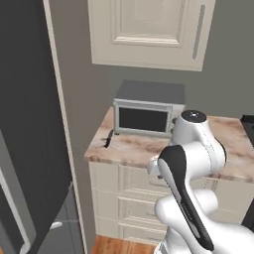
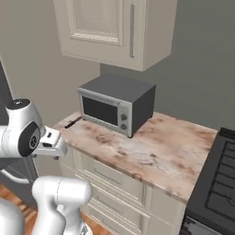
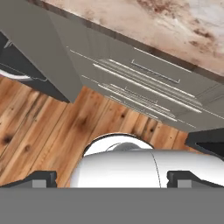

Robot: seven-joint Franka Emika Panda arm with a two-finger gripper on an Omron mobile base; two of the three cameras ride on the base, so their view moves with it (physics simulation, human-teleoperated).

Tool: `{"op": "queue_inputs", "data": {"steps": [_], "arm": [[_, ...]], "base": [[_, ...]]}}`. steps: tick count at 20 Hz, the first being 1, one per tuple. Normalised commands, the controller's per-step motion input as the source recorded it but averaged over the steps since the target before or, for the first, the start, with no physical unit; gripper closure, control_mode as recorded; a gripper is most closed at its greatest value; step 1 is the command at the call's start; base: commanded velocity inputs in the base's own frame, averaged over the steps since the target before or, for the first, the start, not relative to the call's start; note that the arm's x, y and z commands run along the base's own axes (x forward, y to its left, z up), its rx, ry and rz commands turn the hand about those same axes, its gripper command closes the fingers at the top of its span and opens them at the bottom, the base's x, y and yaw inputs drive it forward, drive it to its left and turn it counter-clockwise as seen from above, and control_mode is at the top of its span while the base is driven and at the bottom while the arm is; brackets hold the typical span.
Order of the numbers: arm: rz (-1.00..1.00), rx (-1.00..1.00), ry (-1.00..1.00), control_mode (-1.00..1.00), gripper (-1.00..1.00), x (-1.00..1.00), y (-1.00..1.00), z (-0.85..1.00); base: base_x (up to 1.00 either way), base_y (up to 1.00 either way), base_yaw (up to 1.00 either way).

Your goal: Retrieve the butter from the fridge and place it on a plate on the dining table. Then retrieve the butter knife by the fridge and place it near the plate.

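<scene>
Hand view: tool (image 3: 112, 179) fingertips spread wide, nothing between them, touching nothing; wooden floor (image 3: 39, 131) below, cream drawers (image 3: 144, 83) under counter edge ahead. Left base view: butter knife (image 1: 107, 139) lies at counter (image 1: 139, 149) left front corner, just beside toaster oven (image 1: 146, 116), near fridge (image 1: 30, 124). Right base view: clear counter stretch right of oven, stove (image 2: 220, 183) at far end.

The counter (image 2: 151, 151) top is marbled brown and cream, over cream drawers (image 1: 130, 198). The knife (image 1: 107, 138) on it is almost black. The toaster oven (image 2: 117, 104) is dark grey with a silver front and black window. The fridge (image 1: 30, 124) is dark grey with a pale handle. Beyond the dark finger tips (image 3: 39, 179), the floor (image 3: 43, 131) is warm orange-brown wood grain.
</scene>
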Motion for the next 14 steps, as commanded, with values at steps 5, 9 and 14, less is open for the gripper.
{"op": "queue_inputs", "data": {"steps": [5,9,14], "arm": [[0.0,0.0,0.0,1.0,-1.0,0.0,0.0,0.0],[0.0,0.0,0.0,1.0,-1.0,0.0,0.0,0.0],[0.0,0.0,0.0,1.0,-1.0,0.0,0.0,0.0]], "base": [[0.22,0.45,-0.01],[0.5,0.31,0.0],[0.61,0.0,0.0]]}}
